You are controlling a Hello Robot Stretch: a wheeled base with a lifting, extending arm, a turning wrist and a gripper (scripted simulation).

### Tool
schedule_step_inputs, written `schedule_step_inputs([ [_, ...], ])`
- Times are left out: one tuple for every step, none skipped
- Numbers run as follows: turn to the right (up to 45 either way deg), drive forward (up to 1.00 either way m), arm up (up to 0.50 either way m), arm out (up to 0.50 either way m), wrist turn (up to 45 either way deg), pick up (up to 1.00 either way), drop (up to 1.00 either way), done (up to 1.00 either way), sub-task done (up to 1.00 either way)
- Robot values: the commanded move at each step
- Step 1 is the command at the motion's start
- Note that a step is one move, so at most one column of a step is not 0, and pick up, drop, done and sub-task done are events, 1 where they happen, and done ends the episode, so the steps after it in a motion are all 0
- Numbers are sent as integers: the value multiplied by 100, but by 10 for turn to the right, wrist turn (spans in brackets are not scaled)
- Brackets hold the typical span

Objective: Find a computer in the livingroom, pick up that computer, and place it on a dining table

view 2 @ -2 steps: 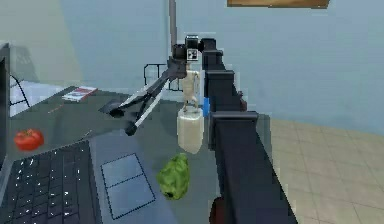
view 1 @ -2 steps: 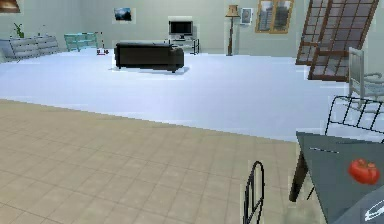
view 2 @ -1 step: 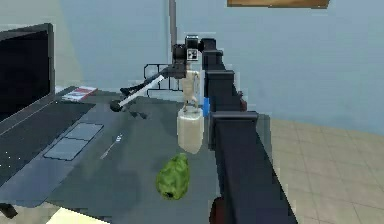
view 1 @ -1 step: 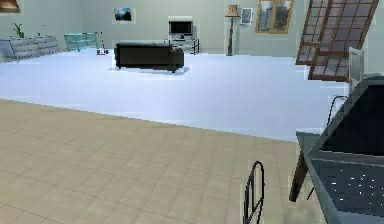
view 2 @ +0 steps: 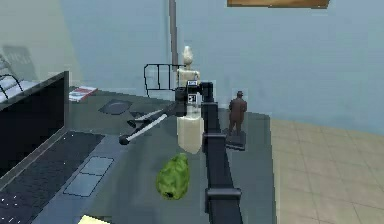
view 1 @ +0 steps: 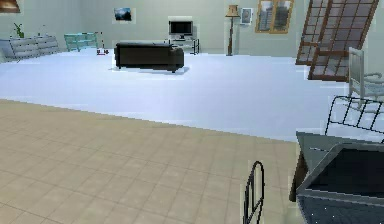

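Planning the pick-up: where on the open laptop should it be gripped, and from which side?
On the laptop, likely the flat base's thin front edge by the trackpad, coming from the arm side view's right: the raised screen blocks the left, and the green lump lies close to that edge.

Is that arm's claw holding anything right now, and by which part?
It cannot be told: the gripper shows against the pale figure and the light wall.
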Motion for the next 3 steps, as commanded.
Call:
schedule_step_inputs([
  [0, 0, -32, 0, 0, 0, 0, 0, 0],
  [0, 0, 0, 0, 0, 0, 100, 0, 0],
  [0, 0, 10, 0, 0, 0, 0, 0, 0],
])
